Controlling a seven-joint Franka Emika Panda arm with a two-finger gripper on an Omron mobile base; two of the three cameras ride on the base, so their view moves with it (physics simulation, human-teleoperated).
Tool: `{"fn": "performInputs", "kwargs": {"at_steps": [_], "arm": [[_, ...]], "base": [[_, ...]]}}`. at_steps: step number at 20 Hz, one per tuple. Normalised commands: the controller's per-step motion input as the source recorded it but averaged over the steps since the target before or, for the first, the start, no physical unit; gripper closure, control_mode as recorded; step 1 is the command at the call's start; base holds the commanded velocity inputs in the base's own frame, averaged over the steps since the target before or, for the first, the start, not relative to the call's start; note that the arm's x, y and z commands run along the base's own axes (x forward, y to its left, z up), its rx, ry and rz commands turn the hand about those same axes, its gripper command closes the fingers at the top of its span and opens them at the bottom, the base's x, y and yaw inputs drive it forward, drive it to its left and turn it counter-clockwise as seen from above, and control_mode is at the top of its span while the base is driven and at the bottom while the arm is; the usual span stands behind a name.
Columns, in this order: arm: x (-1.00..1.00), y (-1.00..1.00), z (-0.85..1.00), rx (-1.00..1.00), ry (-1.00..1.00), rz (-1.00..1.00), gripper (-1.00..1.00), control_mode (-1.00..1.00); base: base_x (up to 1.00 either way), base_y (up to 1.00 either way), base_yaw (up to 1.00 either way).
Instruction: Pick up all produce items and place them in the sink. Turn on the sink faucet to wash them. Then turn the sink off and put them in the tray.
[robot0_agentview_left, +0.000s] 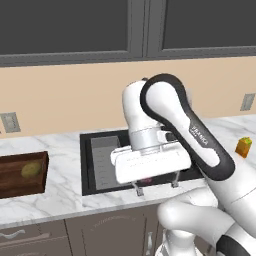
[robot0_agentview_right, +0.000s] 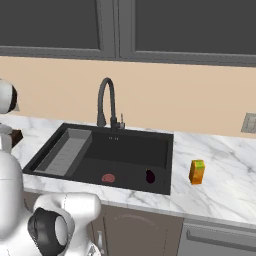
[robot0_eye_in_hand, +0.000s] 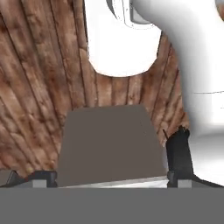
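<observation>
A small dark purple roundish produce lump (robot0_agentview_right: 150, 176) is lying on the floor of the black recessed sink (robot0_agentview_right: 127, 145), near a flat red disc (robot0_agentview_right: 108, 177), while an olive-yellow lump (robot0_agentview_left: 31, 169) is sitting in the dark brown wooden tray (robot0_agentview_left: 15, 186). The gripper (robot0_agentview_left: 155, 186) is hanging above the basin's front edge with its fingers spread wide, carrying nothing.

And here's the arm (robot0_agentview_left: 165, 107): glossy white, rounded shells all the way, each link fat and smooth like moulded plastic. A broad dark band wraps the big curved link above the claw, with small white lettering printed along it, too small to read. Just above the claw (robot0_agentview_left: 155, 186) sits a flat white box-shaped hand with faint lettering on its face, too faint to make out. Two short grey fingers (robot0_agentview_left: 139, 189) poke out beneath it, set wide apart. Below, bulbous white joints, one capped by a black ring (robot0_agentview_right: 47, 231).
</observation>
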Motion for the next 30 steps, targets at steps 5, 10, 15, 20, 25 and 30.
{"fn": "performInputs", "kwargs": {"at_steps": [5,10,15,20,25,30], "arm": [[0.01,-0.35,0.08,-0.28,-0.32,-0.09,-1.00,-1.00],[0.00,-0.42,0.02,-0.22,-0.33,-0.08,-1.00,-1.00],[0.07,-0.47,0.00,-0.15,-0.28,-0.03,-1.00,-1.00],[0.23,-0.52,0.00,-0.10,-0.19,0.00,-1.00,-1.00],[0.28,-0.64,0.00,-0.02,-0.08,0.00,-1.00,-1.00],[0.27,-0.70,0.00,0.00,-0.02,0.00,-1.00,-1.00]], "base": [[0.00,0.00,0.00],[0.00,0.00,0.00],[0.00,0.00,0.00],[0.00,0.00,0.00],[0.00,0.00,0.00],[0.00,0.00,0.00]]}}
